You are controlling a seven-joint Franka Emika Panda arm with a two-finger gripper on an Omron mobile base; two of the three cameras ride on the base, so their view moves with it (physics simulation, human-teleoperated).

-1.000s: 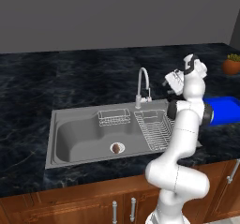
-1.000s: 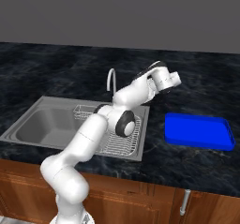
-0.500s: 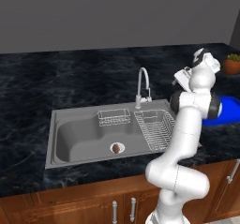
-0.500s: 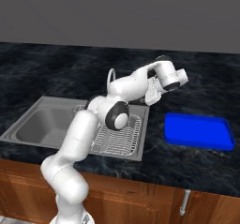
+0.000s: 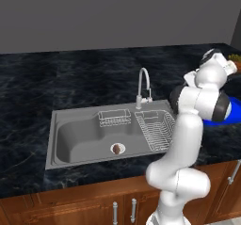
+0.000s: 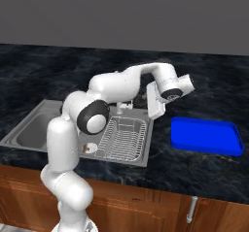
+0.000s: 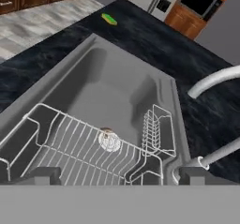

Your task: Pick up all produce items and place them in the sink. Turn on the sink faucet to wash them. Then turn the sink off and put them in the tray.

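One produce item [image 5: 116, 148], a small dull-brown lump, lies on the drain of the grey sink [image 5: 75, 144]; through the wire rack it shows as the produce item [image 7: 107, 135]. The sink faucet [image 5: 143, 83] arches over the basin's back edge. My gripper [image 6: 156, 110] hangs above the counter between the rack and the blue tray [image 6: 206, 135], pointing back over the sink. In the hand view the gripper [image 7: 119, 176] is open, its fingertips [image 7: 43, 175] wide apart with nothing between them. My arm hides much of the tray [image 5: 231, 105].
A wire basket [image 5: 114, 118] sits at the back of the sink and a wire rack [image 5: 155, 130] fills its right part. A small green-and-yellow thing [image 7: 108, 19] lies on the dark counter beyond the sink. An orange object [image 5: 234, 58] stands at the far right.
The hand has swung to the right, away from the faucet toward the tray side, and turned back over the sink. The jaws have stayed open; the brown lump has not moved.
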